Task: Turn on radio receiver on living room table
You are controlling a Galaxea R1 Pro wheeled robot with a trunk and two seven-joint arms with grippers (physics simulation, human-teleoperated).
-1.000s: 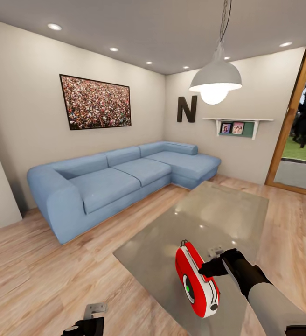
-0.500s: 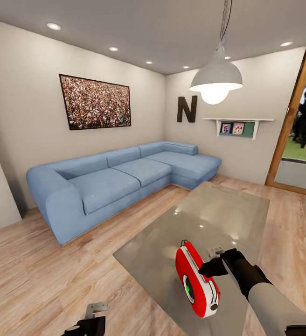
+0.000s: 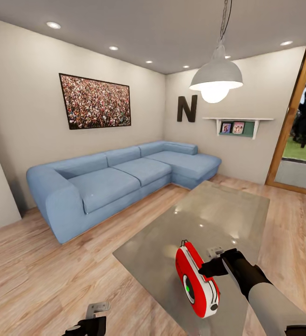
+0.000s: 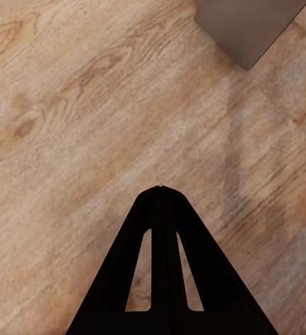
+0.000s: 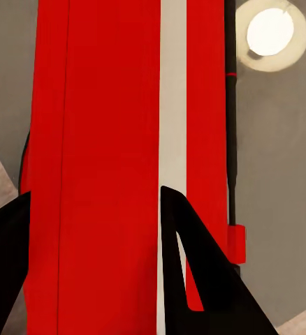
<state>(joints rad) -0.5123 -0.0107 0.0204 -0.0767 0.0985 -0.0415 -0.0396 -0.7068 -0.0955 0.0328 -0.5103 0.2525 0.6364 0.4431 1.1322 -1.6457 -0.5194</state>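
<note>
The right gripper (image 3: pixel 208 267) clasps the radio (image 3: pixel 196 279) above the table (image 3: pixel 227 210) (probably to steady it for switching on); the left gripper (image 4: pixel 160 192), fingers together, hangs idle over floor.

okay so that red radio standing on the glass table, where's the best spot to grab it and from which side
Probably across its thin red body, mid-height. The radio receiver stands on edge on the table, dial face toward the camera, so its narrow width suits the fingers. Come in from its right edge, where the right gripper already sits, fingers straddling the wide red section.
</note>
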